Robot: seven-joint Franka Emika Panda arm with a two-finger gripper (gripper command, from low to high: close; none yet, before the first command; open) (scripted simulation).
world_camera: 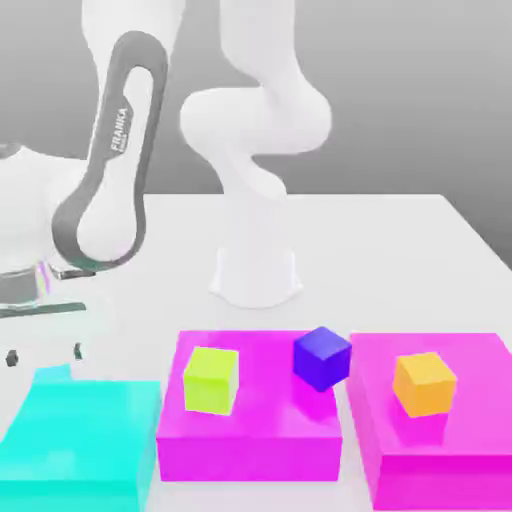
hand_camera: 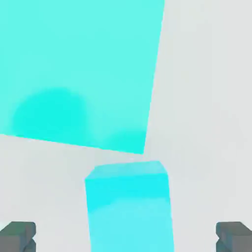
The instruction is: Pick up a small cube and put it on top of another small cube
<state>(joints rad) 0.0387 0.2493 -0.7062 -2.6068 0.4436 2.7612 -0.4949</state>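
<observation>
The tool (hand_camera: pixel 126 236) hangs with fingers spread wide over the small cube (hand_camera: pixel 130 206), ready to straddle it.

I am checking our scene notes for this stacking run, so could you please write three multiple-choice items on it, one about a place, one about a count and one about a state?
1. Where does the lime-green cube sit?
A. On a magenta block
B. On the big cyan block
C. On the bare table

2. How many magenta blocks are there?
A. One
B. Two
C. Three

3. How is the end effector set over the small cyan cube?
A. Shut on it
B. Open, a finger on either side and apart from it
C. Shut beside it

Answers: 1 A, the exterior view shows it on the magenta block nearer that view's left. 2 B, that one and a second magenta block carrying the orange cube. 3 B, the hand view shows clear gaps between each finger and the cube.
</observation>
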